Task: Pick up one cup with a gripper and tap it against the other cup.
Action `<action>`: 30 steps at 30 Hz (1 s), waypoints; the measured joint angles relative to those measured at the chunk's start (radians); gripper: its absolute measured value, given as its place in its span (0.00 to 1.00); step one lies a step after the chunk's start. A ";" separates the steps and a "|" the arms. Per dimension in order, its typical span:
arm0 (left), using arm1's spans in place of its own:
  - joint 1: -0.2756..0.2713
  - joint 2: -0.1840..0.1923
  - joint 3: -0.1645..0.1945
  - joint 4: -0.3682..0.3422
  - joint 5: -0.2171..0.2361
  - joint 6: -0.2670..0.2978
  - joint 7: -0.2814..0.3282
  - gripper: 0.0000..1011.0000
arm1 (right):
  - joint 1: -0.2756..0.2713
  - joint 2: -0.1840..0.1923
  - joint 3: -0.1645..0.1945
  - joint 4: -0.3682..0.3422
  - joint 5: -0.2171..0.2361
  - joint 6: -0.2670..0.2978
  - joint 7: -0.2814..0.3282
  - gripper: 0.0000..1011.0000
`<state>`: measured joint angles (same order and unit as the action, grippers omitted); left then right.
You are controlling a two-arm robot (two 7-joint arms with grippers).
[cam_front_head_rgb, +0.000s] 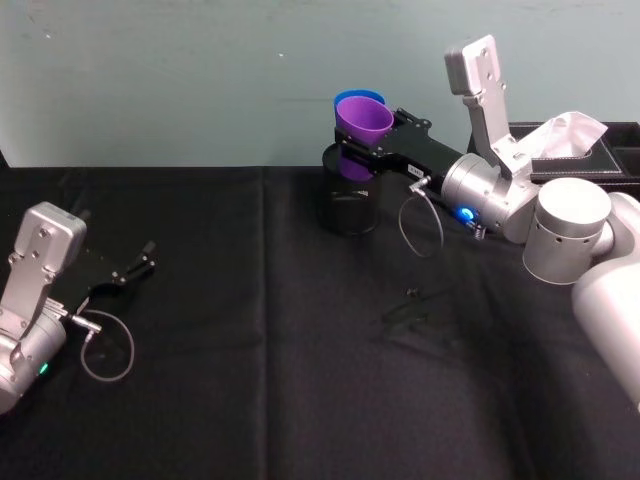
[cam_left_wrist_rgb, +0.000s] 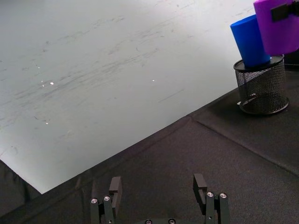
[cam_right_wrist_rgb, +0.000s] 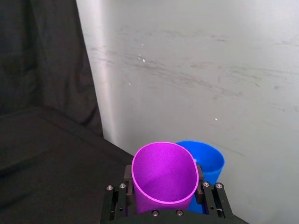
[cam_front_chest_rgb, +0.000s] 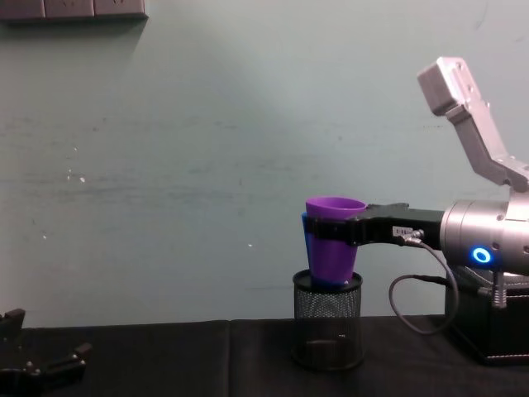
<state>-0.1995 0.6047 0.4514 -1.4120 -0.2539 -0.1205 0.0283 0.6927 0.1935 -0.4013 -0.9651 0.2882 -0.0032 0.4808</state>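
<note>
We see right pincer (cam_front_head_rgb: 375,140) pinching purple cup (cam_front_head_rgb: 363,120) by its sides, holding it in air at far edge of worktop (cam_front_head_rgb: 250,350). Purple cup's wall touches blue cup (cam_front_chest_rgb: 309,248) just behind it (rims side by side in right wrist view). Blue cup stands tilted inside mesh pot (cam_front_chest_rgb: 328,322). Left pincer (cam_front_head_rgb: 125,272) low over worktop near left edge, fingers spread, nothing between them, well apart from cups.

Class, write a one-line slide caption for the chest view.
Right pincer holds purple cup against blue cup in the mesh pot.
</note>
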 joint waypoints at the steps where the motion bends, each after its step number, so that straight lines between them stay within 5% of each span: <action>1: 0.000 0.000 0.000 0.000 0.000 0.000 0.000 0.99 | -0.004 0.002 0.001 -0.008 0.002 0.000 0.002 0.72; 18: 0.000 0.000 0.000 0.000 0.000 0.000 0.000 0.99 | -0.176 0.122 -0.023 -0.303 0.057 0.100 0.041 0.72; 30: 0.000 0.000 0.000 0.000 0.000 0.000 0.000 0.99 | -0.303 0.220 -0.041 -0.433 0.064 0.069 0.046 0.72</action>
<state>-0.1995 0.6047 0.4513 -1.4120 -0.2539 -0.1205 0.0283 0.3894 0.4137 -0.4427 -1.3976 0.3518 0.0659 0.5270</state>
